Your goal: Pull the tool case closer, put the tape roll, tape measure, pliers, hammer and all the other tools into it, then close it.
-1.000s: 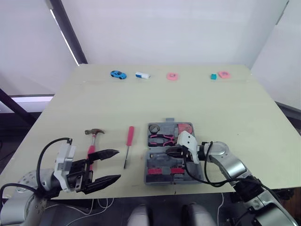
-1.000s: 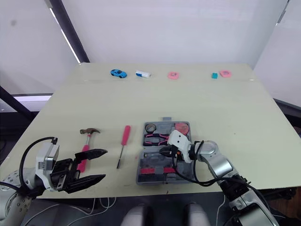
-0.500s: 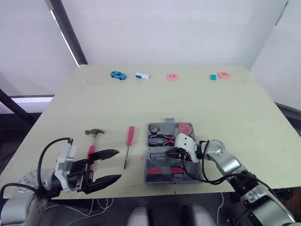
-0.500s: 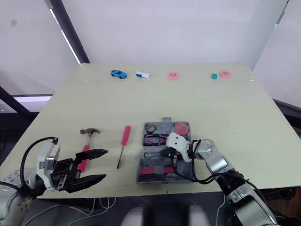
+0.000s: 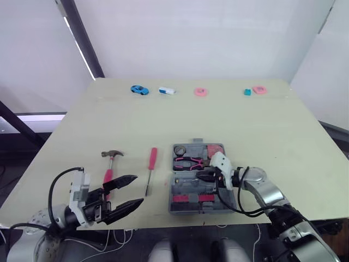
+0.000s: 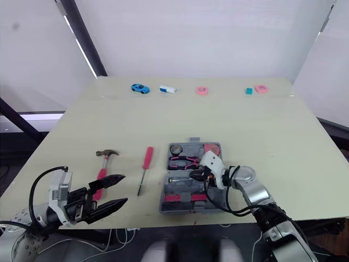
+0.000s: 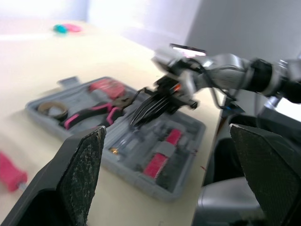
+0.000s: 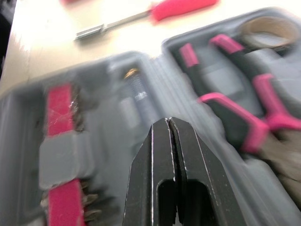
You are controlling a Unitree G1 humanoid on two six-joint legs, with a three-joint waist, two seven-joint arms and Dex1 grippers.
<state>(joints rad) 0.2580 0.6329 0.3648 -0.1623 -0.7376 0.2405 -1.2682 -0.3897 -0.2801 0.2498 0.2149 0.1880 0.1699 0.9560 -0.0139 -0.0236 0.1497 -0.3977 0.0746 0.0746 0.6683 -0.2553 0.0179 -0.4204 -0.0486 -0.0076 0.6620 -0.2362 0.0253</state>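
The grey tool case (image 5: 185,203) lies open near the table's front edge. In its far half sit the tape roll (image 5: 180,149), a pink tape measure (image 5: 214,149) and pink-handled pliers (image 5: 189,162). My right gripper (image 5: 203,177) is shut, empty, and hovers low over the case's middle; in the right wrist view its tips (image 8: 168,123) point at the moulded tray beside the pliers (image 8: 244,120). The hammer (image 5: 110,164) and a red screwdriver (image 5: 151,166) lie on the table left of the case. My left gripper (image 5: 139,190) stands open at the front edge, just near of the hammer.
Along the table's far edge lie a blue toy car (image 5: 138,89), a white and blue item (image 5: 166,90), two pink rings (image 5: 200,91) (image 5: 259,89) and a teal block (image 5: 247,91). Bare tabletop stretches between them and the case.
The right gripper stays shut over the case and has shifted slightly to the right. The left gripper stays open and has sunk a little toward the front edge.
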